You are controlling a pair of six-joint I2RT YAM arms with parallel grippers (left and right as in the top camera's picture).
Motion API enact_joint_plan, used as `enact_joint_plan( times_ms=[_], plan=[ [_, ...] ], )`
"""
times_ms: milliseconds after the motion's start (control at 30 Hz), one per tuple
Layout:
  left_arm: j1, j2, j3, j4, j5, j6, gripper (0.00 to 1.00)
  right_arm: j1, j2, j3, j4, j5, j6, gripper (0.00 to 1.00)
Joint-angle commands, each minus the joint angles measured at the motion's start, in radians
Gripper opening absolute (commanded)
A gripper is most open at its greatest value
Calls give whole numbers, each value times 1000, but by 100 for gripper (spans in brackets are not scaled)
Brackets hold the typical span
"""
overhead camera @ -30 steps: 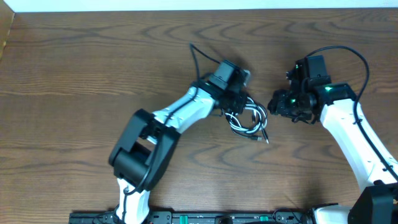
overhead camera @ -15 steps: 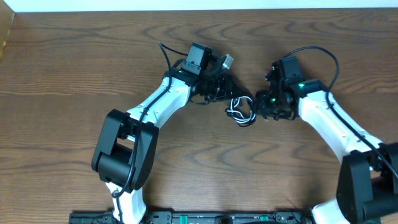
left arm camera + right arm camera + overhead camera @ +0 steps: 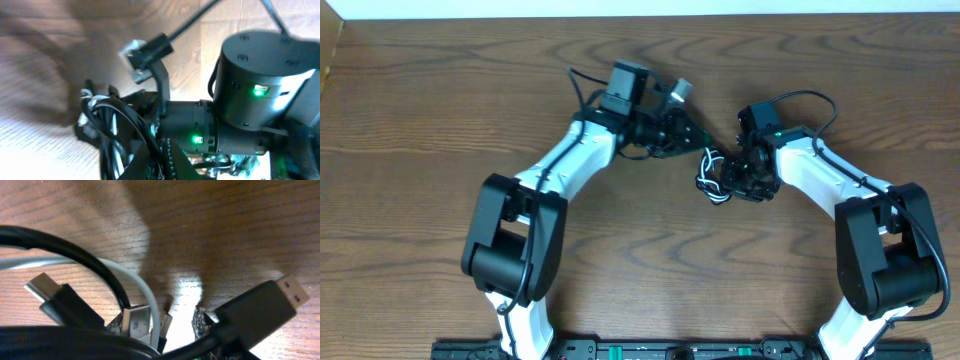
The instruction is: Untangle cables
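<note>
1. The table (image 3: pixel 440 120) is brown wood with darker wavy grain.
2. One black cable (image 3: pixel 65 245) and one white cable (image 3: pixel 135 280). The white one turns grey in shadow.
3. The black plug (image 3: pixel 260 305) on the right has a silver metal tip.
4. My left arm (image 3: pixel 560 160) and right arm (image 3: pixel 820 180) are white with black joints.
5. Green lights (image 3: pixel 258 91) glow on my right arm's black wrist.

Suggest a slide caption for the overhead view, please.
Tangled cables between left gripper and right gripper above a wooden table.
</note>
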Motion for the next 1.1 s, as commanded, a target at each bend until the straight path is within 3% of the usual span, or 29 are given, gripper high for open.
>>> enact_joint_plan(
  times_ms=[0, 233, 433, 500, 733, 933, 1067],
  plan=[
    [118, -57, 3, 12, 62, -56, 7, -31, 50, -22, -20, 56, 7, 39],
    [272, -127, 3, 13, 86, -70, 7, -60, 51, -46, -10, 69, 6, 42],
    [277, -146, 3, 0, 84, -47, 7, -64, 51, -75, -11, 67, -21, 39],
    [259, -146, 3, -65, 72, 36, 7, -64, 46, -70, -11, 22, -67, 39],
    [174, -146, 3, -320, -188, 229, 8, -64, -94, 9, -100, -128, -137, 52],
    [133, -146, 3, -348, -354, 230, 8, -61, -289, 14, -163, -127, -137, 64],
    [98, -146, 3, -349, -388, 231, 8, -59, -332, 14, -182, -107, -136, 64]
  ],
)
